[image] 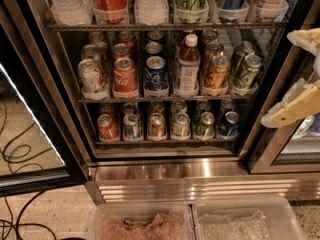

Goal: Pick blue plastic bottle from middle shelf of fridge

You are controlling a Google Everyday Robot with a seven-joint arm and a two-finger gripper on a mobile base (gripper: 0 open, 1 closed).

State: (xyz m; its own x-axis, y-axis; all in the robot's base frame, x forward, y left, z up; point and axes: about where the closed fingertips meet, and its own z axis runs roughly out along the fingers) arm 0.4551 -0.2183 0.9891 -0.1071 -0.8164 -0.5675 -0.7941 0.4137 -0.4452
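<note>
your gripper (285, 76) hangs outside the fridge (200, 176), off the right end of the middle shelf (165, 99), its two pale fingers spread wide with nothing between them. the blue plastic bottle (188, 66) stands upright in a white lane tray (186, 92) at the shelf's front edge, just right of centre, between a blue can (156, 74) and a bronze can (217, 73). swing left, then go in level, clearing the rack above (165, 27). close on the smooth round body under the white cap (191, 39); thin plastic likely gives, so squeeze gently.
</note>
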